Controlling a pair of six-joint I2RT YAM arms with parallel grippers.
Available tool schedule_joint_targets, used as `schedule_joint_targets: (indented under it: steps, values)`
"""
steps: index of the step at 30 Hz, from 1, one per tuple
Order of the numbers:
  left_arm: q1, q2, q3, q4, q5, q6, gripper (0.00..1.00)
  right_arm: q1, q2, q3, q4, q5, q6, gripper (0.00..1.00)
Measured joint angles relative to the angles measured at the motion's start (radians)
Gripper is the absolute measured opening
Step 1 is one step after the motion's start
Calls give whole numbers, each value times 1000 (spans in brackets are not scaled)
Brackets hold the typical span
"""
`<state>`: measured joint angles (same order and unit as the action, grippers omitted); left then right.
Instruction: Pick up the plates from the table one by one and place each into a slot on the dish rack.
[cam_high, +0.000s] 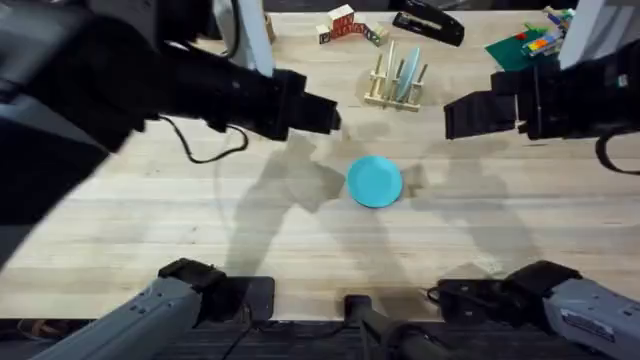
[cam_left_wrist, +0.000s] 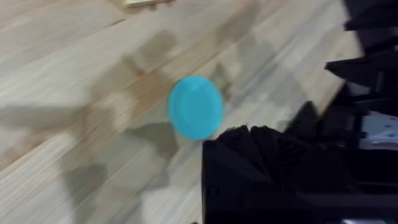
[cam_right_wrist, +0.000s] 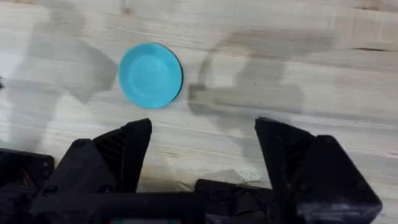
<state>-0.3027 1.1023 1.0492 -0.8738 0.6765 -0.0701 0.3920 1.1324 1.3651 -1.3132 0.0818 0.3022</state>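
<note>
A turquoise plate (cam_high: 375, 182) lies flat on the wooden table (cam_high: 150, 230) near its middle; it also shows in the left wrist view (cam_left_wrist: 195, 107) and the right wrist view (cam_right_wrist: 150, 74). The dish rack (cam_high: 382, 92) stands behind it, with a pale blue plate (cam_high: 406, 72) upright in one slot. My right gripper (cam_high: 452, 115) hovers high, to the right of the rack, open and empty (cam_right_wrist: 202, 134). My left gripper (cam_high: 325, 112) hangs high to the left of the rack, above and apart from the turquoise plate.
Wooden toy blocks (cam_high: 345, 22), a black object (cam_high: 428, 22) and a green board with coloured bricks (cam_high: 530, 42) lie along the far edge. A black cable (cam_high: 210, 152) hangs in a loop from the left arm.
</note>
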Motion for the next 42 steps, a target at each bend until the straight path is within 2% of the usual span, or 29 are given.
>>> schedule_joint_targets:
  steps: [4, 8, 16, 20, 28, 38, 42]
  values:
    - [0, 0, -118, 167, 92, -65, 43, 0, 0, 0, 0, 0, -6, 995]
    - [0, 0, -215, 291, 147, -129, 42, 0, 0, 0, 0, 0, -12, 993]
    - [0, 10, -358, 408, 186, -224, 42, 0, 0, 0, 0, 0, -12, 995]
    - [-8, 64, -377, 451, 193, -246, 42, 0, 0, 0, 0, 0, -12, 994]
    - [-66, 215, -378, 555, 196, -260, 42, 0, 0, 0, 0, 0, -12, 995]
    - [-69, 328, -378, 618, 196, -264, 42, 0, 0, 0, 0, 0, -15, 993]
    - [-84, 373, -378, 675, 196, -264, 42, 0, 0, 0, 0, 0, -16, 993]
